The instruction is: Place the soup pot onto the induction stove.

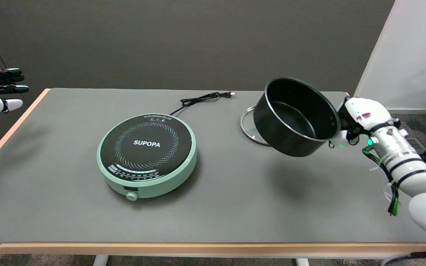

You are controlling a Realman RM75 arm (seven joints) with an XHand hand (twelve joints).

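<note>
Black and tilted, the soup pot (296,117) is hanging in the air above the grey table (235,207), its opening facing the camera, with the right hand (359,120) grasping it at its right side. It is sitting well right of the mint-green induction stove (147,155), partly hiding a glass lid (248,127) lying flat behind it

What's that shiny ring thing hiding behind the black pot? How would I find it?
Start at the grey table and look to its far right side, where the right hand holds the black soup pot tilted in the air. Just behind the pot lies a lid, flat on the table. It is the only clear, silver-rimmed thing there.
</note>
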